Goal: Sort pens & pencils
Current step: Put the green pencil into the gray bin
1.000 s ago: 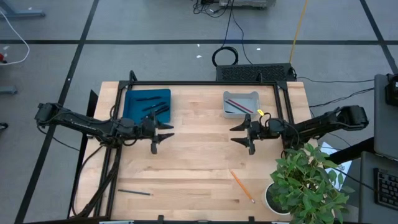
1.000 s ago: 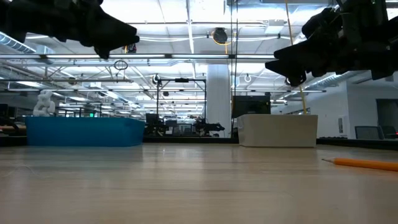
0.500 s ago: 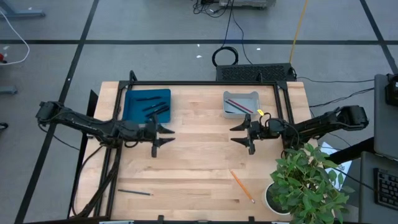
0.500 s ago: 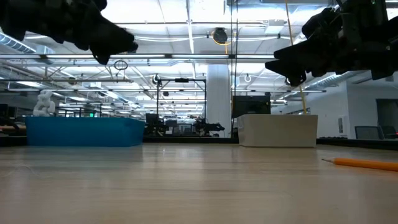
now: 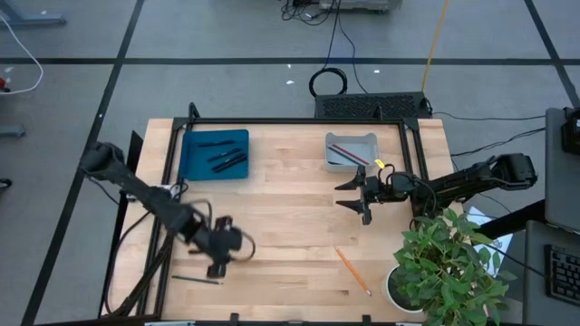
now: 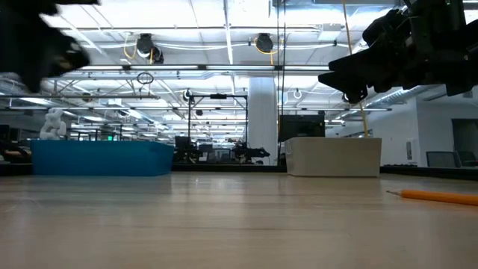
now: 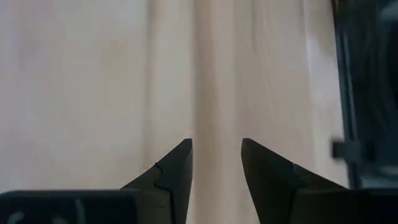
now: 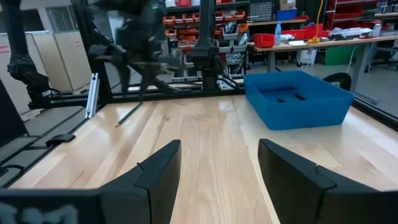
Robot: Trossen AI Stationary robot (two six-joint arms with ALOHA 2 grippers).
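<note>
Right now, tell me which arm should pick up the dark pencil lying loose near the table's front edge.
Left. Its tool hangs open just above and beside that pencil; the right tool waits across the table near the white tray.

pens (image 5: 220,156) in left tray (image 5: 192,166), pencils (image 5: 344,152) in right tray (image 5: 366,164)

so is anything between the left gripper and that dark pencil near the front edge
Nothing visible. The left gripper, open, hangs just above and slightly right of the dark pencil, which lies alone on bare table. The blue tray sits far back, with clear wood between. The right gripper waits by the grey tray.
</note>
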